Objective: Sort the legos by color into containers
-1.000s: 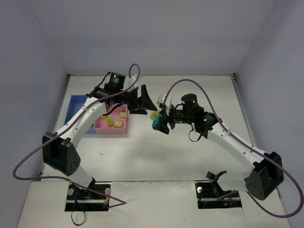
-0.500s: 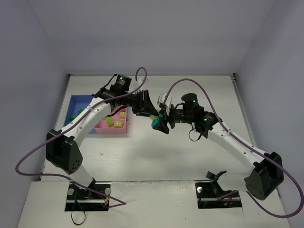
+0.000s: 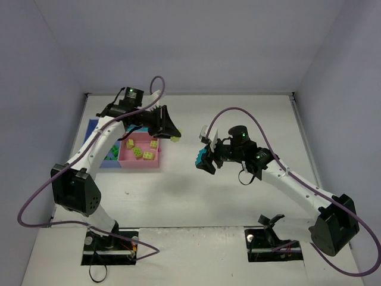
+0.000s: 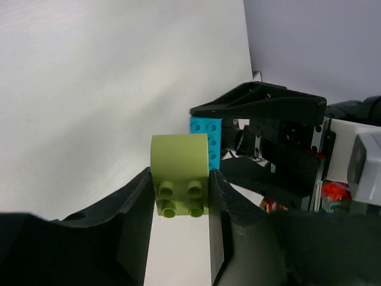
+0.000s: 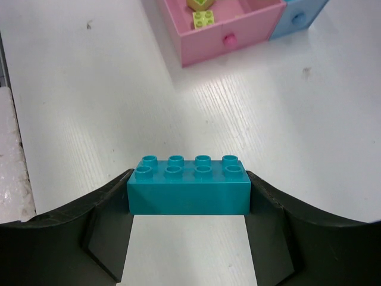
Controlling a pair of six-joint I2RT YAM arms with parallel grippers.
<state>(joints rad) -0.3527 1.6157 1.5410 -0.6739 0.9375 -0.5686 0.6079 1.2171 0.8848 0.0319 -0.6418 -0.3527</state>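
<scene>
My left gripper (image 3: 171, 134) is shut on a yellow-green lego (image 3: 176, 138), held in the air just right of the pink container (image 3: 140, 162). In the left wrist view that lego (image 4: 180, 173) sits studs-toward-camera between the fingers. My right gripper (image 3: 205, 161) is shut on a teal lego (image 3: 200, 159), a two-by-four brick (image 5: 188, 189) gripped by its ends above the table. Several yellow-green legos (image 3: 138, 153) lie in the pink container. The blue container (image 3: 93, 127) joins it on the left, with green legos (image 3: 111, 156) in it.
The pink container's front wall (image 5: 226, 44) and a light-blue container (image 5: 303, 15) show at the top of the right wrist view. The right gripper with its teal brick (image 4: 205, 128) is to the right of my left fingers. White walls enclose the table.
The left gripper moved in to the yellow-green lego at the right gripper's teal brick, shut on it and pulled it away to the left. The right gripper shifted slightly, still holding the teal lego.
</scene>
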